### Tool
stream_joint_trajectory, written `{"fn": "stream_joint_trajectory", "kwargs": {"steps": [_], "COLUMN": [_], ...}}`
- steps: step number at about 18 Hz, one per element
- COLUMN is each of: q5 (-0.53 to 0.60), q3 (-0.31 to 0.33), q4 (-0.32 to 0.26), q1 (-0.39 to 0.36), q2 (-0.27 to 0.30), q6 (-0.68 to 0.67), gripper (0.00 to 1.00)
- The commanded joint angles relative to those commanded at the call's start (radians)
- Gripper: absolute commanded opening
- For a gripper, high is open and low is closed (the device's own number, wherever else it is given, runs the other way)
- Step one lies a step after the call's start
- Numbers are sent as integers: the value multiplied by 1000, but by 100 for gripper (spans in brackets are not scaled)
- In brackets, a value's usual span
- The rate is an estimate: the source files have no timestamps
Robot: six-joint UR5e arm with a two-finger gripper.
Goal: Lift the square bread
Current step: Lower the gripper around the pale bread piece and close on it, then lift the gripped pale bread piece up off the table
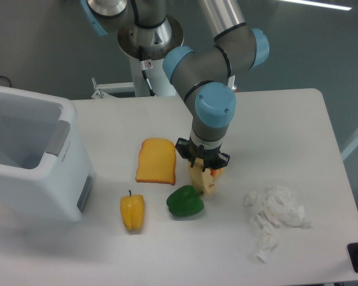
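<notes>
green pepper (pixel 185 201) touching square bread (pixel 201 179), toast slice (pixel 157 160) left, bun touching right

Counter (pixel 286 119): carries everything, arm base behind its far edge.
Bin (pixel 30 161): at the left edge, well apart from the food.
Toast (pixel 157 161): mid-counter, right of the bin.
Bread (pixel 201 180): just right of the toast, directly below the gripper (pixel 202 165).
Bun (pixel 214 173): mostly hidden, touching the bread's right side.
Round pepper (pixel 185 201): in front of the bread, touching or nearly so.
Long pepper (pixel 132 212): left of the round pepper, in front of the toast.
Tissue (pixel 274 217): right of the bread, toward the front.
</notes>
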State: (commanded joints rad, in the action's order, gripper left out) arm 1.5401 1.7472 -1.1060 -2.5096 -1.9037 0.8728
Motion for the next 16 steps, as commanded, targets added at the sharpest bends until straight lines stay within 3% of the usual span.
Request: {"fn": "stream_joint_trajectory", "kwargs": {"steps": [4,7,13,16], "q5": [-2,-2,0,-6], "q3": [-3,-5,-58,-122], "q4": [2,2,-17,-40], "q1": [-5,-11,-18,-31], "q2": [0,2,3,8], "q6": [0,2,3,-1], "gripper": [13,1,0,0]}}
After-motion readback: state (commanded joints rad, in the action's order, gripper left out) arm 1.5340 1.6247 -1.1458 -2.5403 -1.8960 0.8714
